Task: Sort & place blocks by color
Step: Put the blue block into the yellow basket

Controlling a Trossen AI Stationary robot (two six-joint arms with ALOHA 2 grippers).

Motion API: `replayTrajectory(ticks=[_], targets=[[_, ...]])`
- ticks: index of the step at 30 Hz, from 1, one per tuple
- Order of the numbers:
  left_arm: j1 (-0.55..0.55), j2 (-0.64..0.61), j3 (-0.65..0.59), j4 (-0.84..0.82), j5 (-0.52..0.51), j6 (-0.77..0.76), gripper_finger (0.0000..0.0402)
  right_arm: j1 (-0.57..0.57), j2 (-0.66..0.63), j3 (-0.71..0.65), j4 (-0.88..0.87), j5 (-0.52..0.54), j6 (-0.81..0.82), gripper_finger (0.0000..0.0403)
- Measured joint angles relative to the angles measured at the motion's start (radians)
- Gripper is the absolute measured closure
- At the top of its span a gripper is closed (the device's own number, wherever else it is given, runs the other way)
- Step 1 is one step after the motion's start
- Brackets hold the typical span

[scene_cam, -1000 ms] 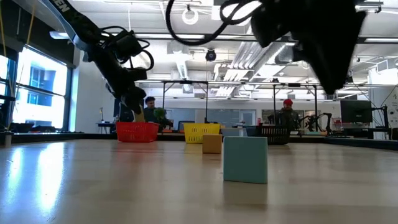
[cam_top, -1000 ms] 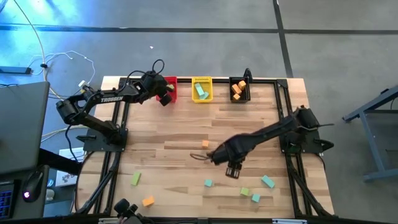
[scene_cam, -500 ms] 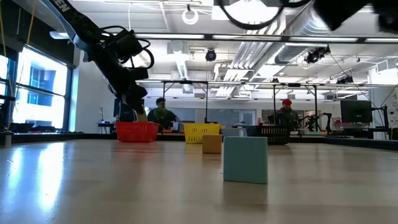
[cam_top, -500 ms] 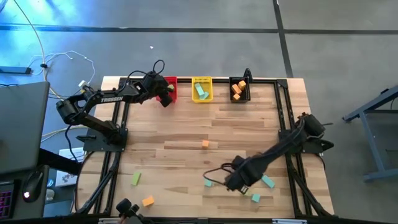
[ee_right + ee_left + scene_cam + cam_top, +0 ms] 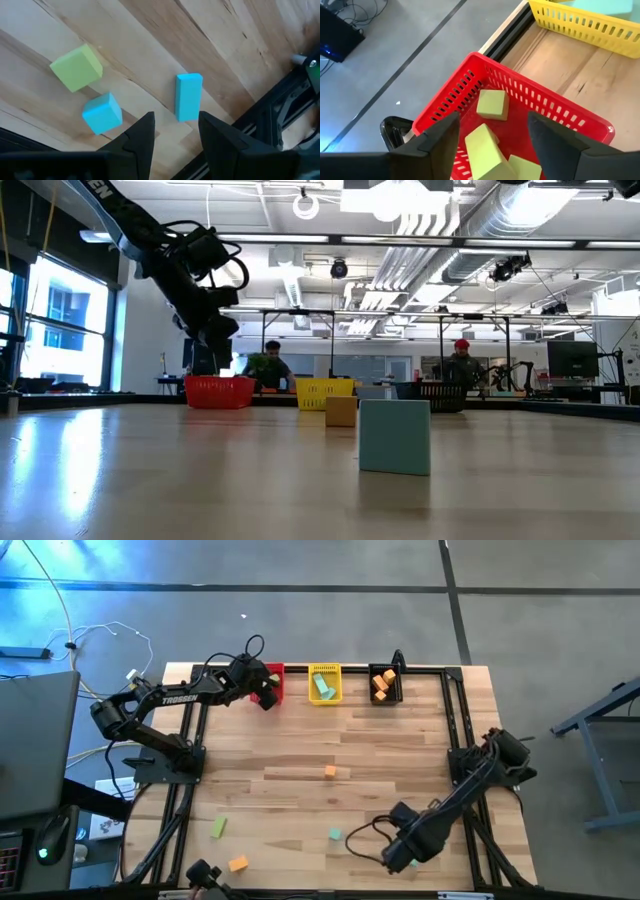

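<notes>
My left gripper (image 5: 492, 145) hangs open over the red bin (image 5: 470, 75) at the table's far edge. Three yellow-green blocks (image 5: 493, 104) lie in that bin. My right gripper (image 5: 175, 135) is open above the table's near right part (image 5: 398, 858), touching nothing. Below it lie a yellow-green cube (image 5: 76, 67), a teal cube (image 5: 102, 113) and a teal bar (image 5: 188, 96). In the high view the arm hides two of these three. Loose on the table are an orange block (image 5: 329, 771), a teal block (image 5: 335, 834), a green block (image 5: 218, 827) and an orange block (image 5: 238, 863).
The yellow bin (image 5: 324, 683) holds two teal blocks and the black bin (image 5: 385, 683) holds orange blocks; both stand beside the red bin (image 5: 274, 680) along the far edge. Dark frame rails (image 5: 280, 115) run close to the teal bar. People are in the room behind the table.
My right gripper has travelled from the table's middle toward the near edge and a little to the right, coming over the blocks near the right corner. In the low view it has left the picture.
</notes>
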Motion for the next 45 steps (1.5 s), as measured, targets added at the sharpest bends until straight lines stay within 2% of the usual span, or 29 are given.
replayTrajectory(ticks=[5,10,21,28,34,41,45], targets=[[-0.024,-0.02,0.0,-0.002,0.0,0.0,0.0179,0.034,0.0,0.0,0.0,0.052,0.006,0.0263],[-0.086,-0.078,0.0,-0.03,0.003,-0.005,0.0179,0.056,0.0,0.0,-0.001,0.049,0.005,0.0263],[-0.312,-0.254,0.0,-0.136,0.004,-0.117,0.0179,0.101,0.0,-0.001,-0.096,0.027,0.004,0.0263],[-0.44,-0.344,0.001,-0.135,0.004,-0.132,0.0179,0.106,0.0,-0.001,-0.157,0.019,-0.049,0.0263],[-0.474,-0.357,0.001,-0.139,-0.005,-0.132,0.0179,0.106,-0.07,-0.099,-0.154,-0.002,-0.045,0.0263],[-0.473,-0.357,0.001,-0.186,-0.022,-0.132,0.0179,0.112,-0.236,-0.249,0.011,0.018,0.029,0.0263],[-0.473,-0.356,0.001,-0.218,-0.046,-0.132,0.0179,0.112,-0.347,-0.364,0.202,0.03,0.088,0.0263]])
